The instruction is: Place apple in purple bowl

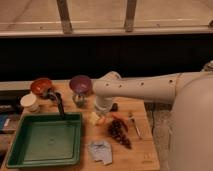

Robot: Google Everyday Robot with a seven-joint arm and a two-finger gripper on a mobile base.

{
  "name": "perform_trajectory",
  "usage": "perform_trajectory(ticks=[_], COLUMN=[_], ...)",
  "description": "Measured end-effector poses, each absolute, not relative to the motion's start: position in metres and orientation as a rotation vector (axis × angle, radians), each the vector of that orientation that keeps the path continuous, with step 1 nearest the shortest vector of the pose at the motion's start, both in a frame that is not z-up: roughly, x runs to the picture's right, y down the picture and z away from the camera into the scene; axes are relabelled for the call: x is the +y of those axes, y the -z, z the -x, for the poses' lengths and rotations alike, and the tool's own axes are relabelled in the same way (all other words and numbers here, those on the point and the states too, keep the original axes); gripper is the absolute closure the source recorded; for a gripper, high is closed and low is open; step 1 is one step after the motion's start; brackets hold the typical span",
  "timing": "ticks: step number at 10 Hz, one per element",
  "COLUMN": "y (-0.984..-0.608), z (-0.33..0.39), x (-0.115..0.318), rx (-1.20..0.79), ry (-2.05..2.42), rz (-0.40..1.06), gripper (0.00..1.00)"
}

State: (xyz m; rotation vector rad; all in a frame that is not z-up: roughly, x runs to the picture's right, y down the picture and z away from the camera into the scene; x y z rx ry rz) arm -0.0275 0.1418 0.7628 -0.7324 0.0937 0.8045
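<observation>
While the gripper (101, 114) hung low at the apple (94, 118), its grip hidden under the wrist and impossible to tell, the fruit showed against the table (147, 150) just beside the green tray (46, 162), with the purple bowl (80, 84) nearby toward the back edge.

Matt wood table (145, 145); green plastic tray (47, 117); gripper (102, 114), smooth white casing, at apple (95, 118), grip hidden.

Purple bowl (80, 83) x1, apple (95, 118) x1, gripper (103, 112) x1 by apple.
</observation>
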Motion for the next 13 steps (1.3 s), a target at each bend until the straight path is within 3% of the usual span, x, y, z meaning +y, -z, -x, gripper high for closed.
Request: perform_trajectory(ticks=[10,13], y=[-0.761,-0.760], z=[0.048,0.050], x=[-0.003,-0.008], rx=[-0.322,-0.342], ry=[-0.803,-0.800], rz=[0.506,0.499], gripper=[0.89,0.89])
